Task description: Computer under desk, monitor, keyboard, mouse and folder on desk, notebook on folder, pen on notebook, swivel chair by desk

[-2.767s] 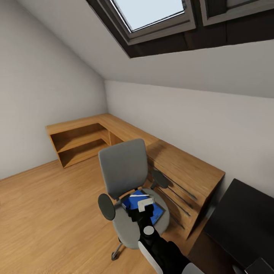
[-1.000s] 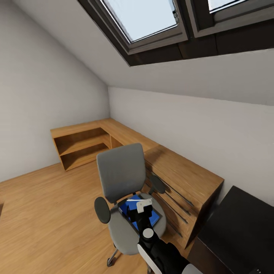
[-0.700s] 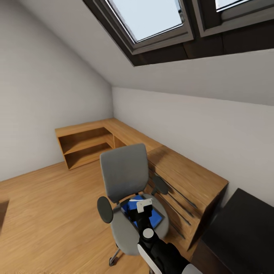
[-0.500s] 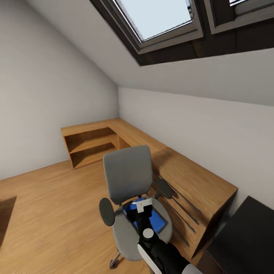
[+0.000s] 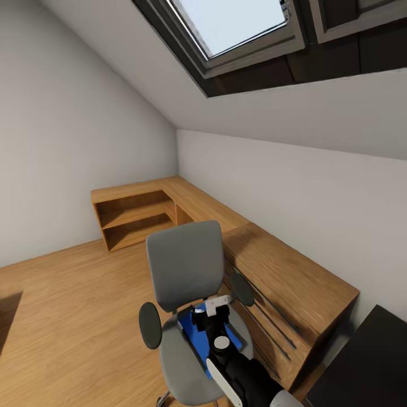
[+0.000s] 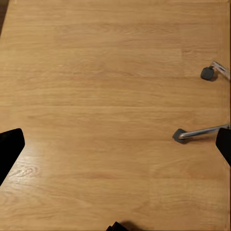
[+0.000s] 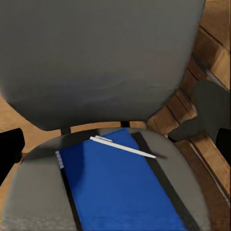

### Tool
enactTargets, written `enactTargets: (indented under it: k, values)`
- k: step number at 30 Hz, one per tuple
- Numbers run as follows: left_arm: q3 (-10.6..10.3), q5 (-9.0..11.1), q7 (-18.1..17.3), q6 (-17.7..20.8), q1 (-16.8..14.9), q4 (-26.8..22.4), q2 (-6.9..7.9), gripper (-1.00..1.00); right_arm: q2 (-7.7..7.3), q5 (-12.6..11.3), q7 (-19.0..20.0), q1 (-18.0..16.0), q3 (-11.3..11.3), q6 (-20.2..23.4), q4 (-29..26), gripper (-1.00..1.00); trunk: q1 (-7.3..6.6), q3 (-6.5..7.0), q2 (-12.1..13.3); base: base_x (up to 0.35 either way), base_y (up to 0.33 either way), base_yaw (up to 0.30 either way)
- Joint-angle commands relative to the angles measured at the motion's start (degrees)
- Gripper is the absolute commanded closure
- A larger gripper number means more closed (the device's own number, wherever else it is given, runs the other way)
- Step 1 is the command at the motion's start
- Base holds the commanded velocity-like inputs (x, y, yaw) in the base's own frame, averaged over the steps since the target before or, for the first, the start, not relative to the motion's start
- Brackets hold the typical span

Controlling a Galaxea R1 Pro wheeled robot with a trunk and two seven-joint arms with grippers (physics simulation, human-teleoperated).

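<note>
The grey swivel chair (image 5: 183, 268) stands close to the long wooden desk (image 5: 285, 268). On its seat (image 7: 33, 192) lies a blue notebook (image 7: 120, 190) on a dark folder (image 7: 162, 181), whose edge shows beside the notebook. A white pen (image 7: 123, 147) rests across the notebook's end near the backrest. My right gripper (image 5: 216, 314) hovers open above the seat, fingers (image 7: 9, 149) spread on either side of the notebook. My left gripper (image 6: 117, 149) hangs open over bare floor, near the chair's base legs (image 6: 199, 132). Monitor, keyboard, mouse and computer are out of view.
The desk runs along the wall to a corner with open shelves (image 5: 133, 217). A black piece of furniture (image 5: 373, 367) sits at the lower right. Wooden floor (image 5: 68, 305) spreads to the left. A skylight (image 5: 237, 22) is set in the sloped ceiling.
The camera has swung, so the whole room has shifted in view. The chair now shows closer and lower. My right gripper stays over the seat, still open.
</note>
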Motion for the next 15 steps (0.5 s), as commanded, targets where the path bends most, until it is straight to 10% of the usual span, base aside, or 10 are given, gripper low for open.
enactTargets:
  k: [1, 5, 7, 15]
  values:
    - [-0.3, 0.6, 0.1, -0.2, 0.0, -0.7, 0.0, -1.0, 0.0, -0.2, -0.3, -0.1, -0.7, 1.8, 0.0, -1.0, 0.02, -0.08, -0.1, 0.005, -0.005, 0.001]
    - [-2.6, 0.5, 0.3, 2.3, 0.0, -10.4, 0.13, -1.0, 0.0, -0.1, 3.0, -3.9, -12.3, 13.1, 3.5, -1.0, 0.02, -0.08, -0.1, 0.002, -0.002, 0.0]
    - [-2.8, 0.7, 0.4, 15.1, 0.0, -18.0, 0.29, -1.0, 0.0, -0.2, 6.0, -11.3, -16.9, 16.7, 12.0, -1.0, 0.02, -0.08, -0.1, 0.0, 0.0, 0.0]
    - [1.7, 1.3, 0.9, 51.4, -8.5, -34.0, -1.3, -1.0, 0.0, -3.2, 14.4, -19.5, -18.6, 32.5, 21.6, -1.0, 0.02, -0.08, -0.1, 0.0, 0.0, 0.0]
